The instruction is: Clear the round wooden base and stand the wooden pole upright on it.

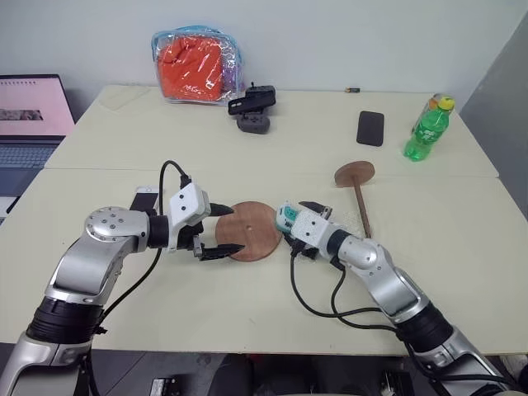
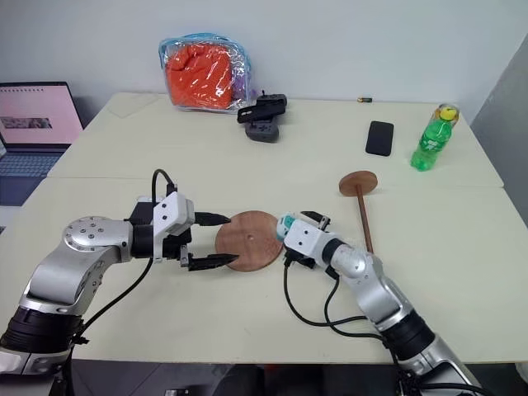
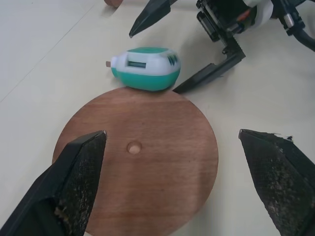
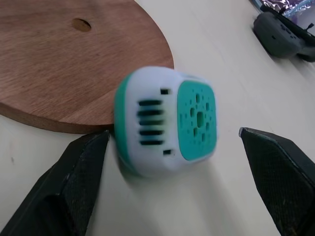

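your right claw [image 1: 290,221] stands wide open around the teal-and-white gadget [image 3: 145,68], which sits at the round wooden base's [image 1: 252,229] three o'clock edge; left claw [image 1: 221,230] gapes at nine o'clock; the wooden pole [image 1: 360,200] lies on the worktop [image 1: 247,305] further toward three; gadget looks light, smooth, rigid, so pinch its flat sides.

Silver arms, white wrists, black cables, black-fingered left hand [image 1: 221,230].

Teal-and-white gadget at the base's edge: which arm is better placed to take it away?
The right. The right gripper is open with the teal-and-white gadget between its fingers, while the left gripper is open around the round wooden base.
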